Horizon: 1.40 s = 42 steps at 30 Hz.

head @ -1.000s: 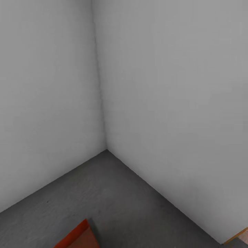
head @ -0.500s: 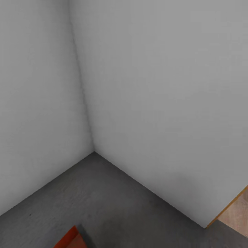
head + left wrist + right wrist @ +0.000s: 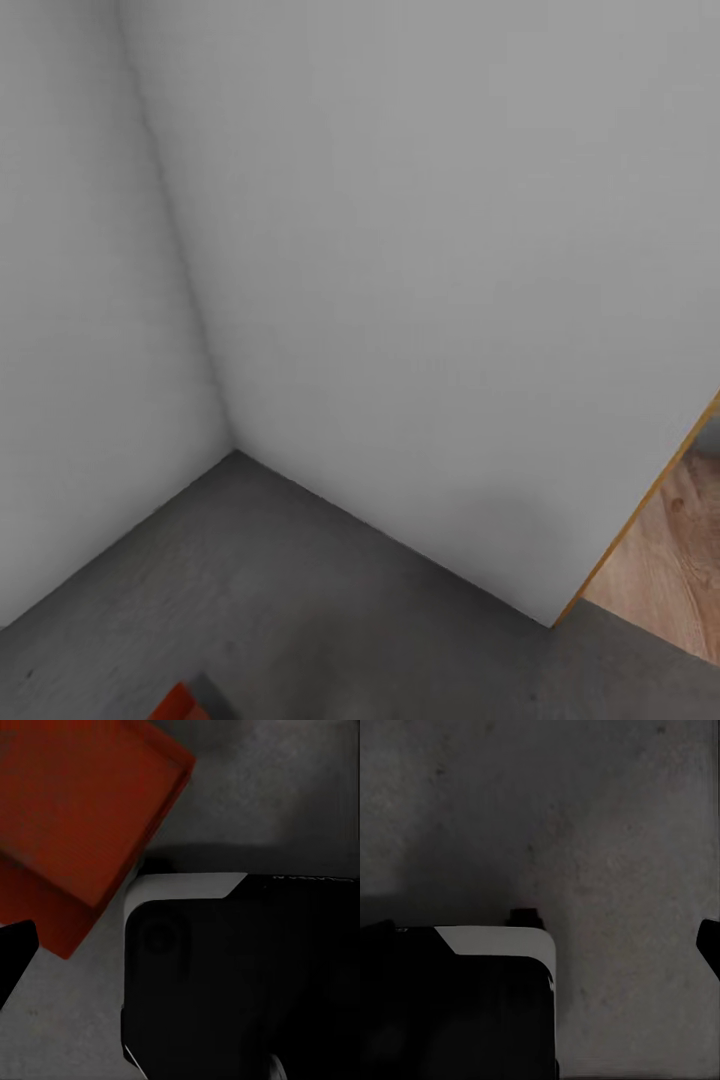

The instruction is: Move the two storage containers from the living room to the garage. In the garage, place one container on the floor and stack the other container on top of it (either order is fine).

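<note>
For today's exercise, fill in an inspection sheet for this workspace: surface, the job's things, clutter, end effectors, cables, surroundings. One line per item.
Surface: dark grey speckled concrete floor.
Job's things: one orange-red storage container on the floor beside the robot's dark base; its corner shows at the head view's bottom edge. A second container: nothing seen.
Clutter: nothing seen.
End effectors: open or shut cannot be told.
Cables: nothing seen.
Surroundings: plain grey-white walls meeting in a corner; light wood plank flooring past the wall's end.

The head view looks down into a wall corner (image 3: 232, 452); both wrist views face straight down, close over the concrete floor (image 3: 607, 832) (shared with the head view). The orange container (image 3: 75, 825) shows in the left wrist and head views.
</note>
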Available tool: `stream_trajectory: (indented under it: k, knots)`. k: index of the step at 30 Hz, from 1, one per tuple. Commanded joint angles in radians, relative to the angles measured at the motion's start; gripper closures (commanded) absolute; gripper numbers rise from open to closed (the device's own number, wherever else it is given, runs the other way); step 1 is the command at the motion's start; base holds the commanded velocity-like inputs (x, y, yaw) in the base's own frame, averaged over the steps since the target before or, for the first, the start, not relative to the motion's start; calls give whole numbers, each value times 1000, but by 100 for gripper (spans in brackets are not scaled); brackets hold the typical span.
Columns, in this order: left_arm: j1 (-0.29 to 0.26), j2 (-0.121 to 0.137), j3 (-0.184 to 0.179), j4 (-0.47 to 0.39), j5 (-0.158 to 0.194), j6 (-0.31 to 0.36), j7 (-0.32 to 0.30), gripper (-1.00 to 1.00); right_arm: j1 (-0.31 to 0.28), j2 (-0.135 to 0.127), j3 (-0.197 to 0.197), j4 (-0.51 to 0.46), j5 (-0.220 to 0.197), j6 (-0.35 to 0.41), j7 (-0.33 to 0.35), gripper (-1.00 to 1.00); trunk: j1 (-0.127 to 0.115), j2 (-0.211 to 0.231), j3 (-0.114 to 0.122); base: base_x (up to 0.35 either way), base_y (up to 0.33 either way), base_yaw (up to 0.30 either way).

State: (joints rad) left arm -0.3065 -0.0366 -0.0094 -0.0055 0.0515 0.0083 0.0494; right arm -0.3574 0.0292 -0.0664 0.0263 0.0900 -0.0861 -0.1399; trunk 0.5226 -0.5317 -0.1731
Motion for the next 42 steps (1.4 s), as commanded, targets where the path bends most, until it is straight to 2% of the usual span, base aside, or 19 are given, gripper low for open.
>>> stream_trajectory:
  k: [1, 9, 14, 23, 31, 42]
  knots:
    - [0, 0, -1, -1, 5, 1, 3, -100, -2, 2, -7, 3, 9, -4, -2, -100, 0, -2, -2, 0, 0, -285]
    - [0, -1, -2, -1, 5, 1, 3, -100, -1, 12, -7, 5, 4, 8, 9, -100, 0, -2, -2, 0, 0, -285]
    - [0, -3, -1, -1, 5, 1, 3, -100, 22, 16, -7, 5, 4, 12, 12, -100, 0, -2, -2, 0, 0, -286]
    - [0, -13, -1, -1, 6, 1, 3, -100, 47, 16, -7, 6, 4, 18, 43, -100, 0, -2, -2, 0, 0, -289]
    - [0, -17, -1, -1, 7, 1, 3, -100, 48, 14, -7, 5, 2, 69, 72, -100, 0, -2, -2, 0, 0, -290]
    - [0, -17, -1, -1, 6, 1, 2, -100, 48, 11, -7, 4, 1, 59, 74, -100, 0, -2, -2, 0, 0, -290]
